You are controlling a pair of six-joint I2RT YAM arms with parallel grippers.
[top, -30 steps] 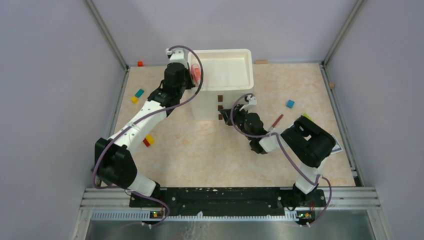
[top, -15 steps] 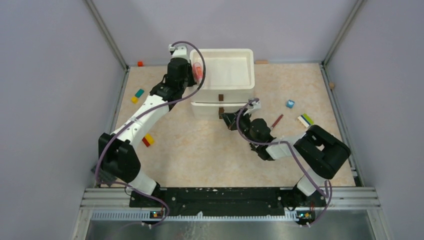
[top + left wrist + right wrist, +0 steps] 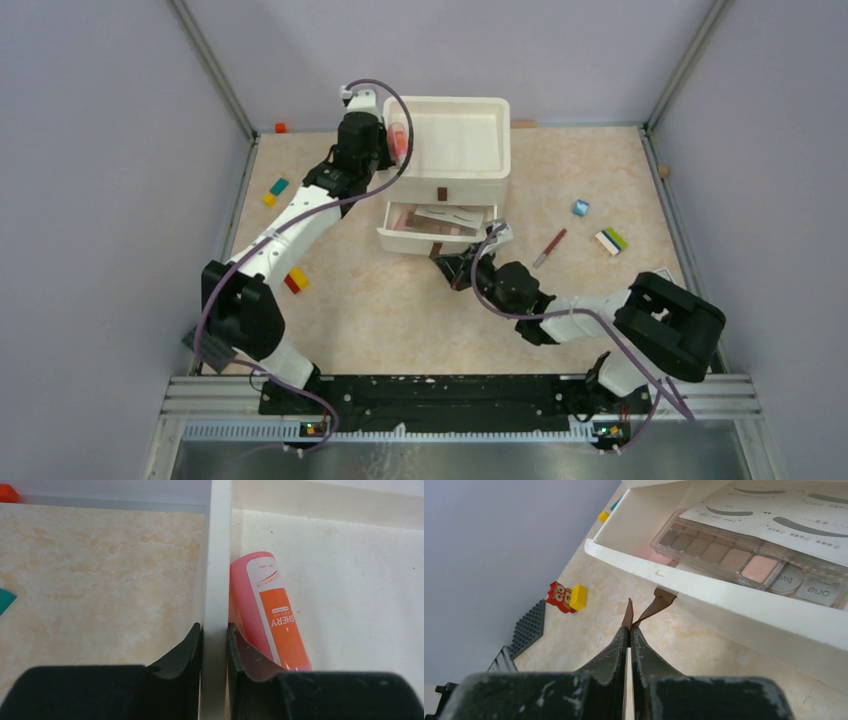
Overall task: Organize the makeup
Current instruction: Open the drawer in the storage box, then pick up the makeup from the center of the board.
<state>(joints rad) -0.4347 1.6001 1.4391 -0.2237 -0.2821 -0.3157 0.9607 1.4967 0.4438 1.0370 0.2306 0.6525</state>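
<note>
**A:** Where is the pink bottle [image 3: 270,615]?

**B:** We see it lying in the top of the white box [image 3: 475,185]. It is right up against the left wall [image 3: 217,555].

**A:** And the left gripper [image 3: 214,630]?

**B:** Its fingers squeeze that wall. One is outside and one is inside, next to the bottle.

**A:** What about the right gripper [image 3: 630,630]?

**B:** Its fingers are pressed tight on the little brown tab [image 3: 656,600] at the front of the drawer [image 3: 724,592].

**A:** Is the drawer open?

**B:** Yes, we can look in. A clear palette [image 3: 724,555] with brown and pink colours lies near the front. The white eyebrow card [image 3: 774,515] lies just behind it.

**A:** Is anything on the table [image 3: 400,300]?

**B:** We see a thin pencil [image 3: 550,247] to the right of the box, apart from the drawer. A few blocks [image 3: 277,188] lie here and there.
</note>
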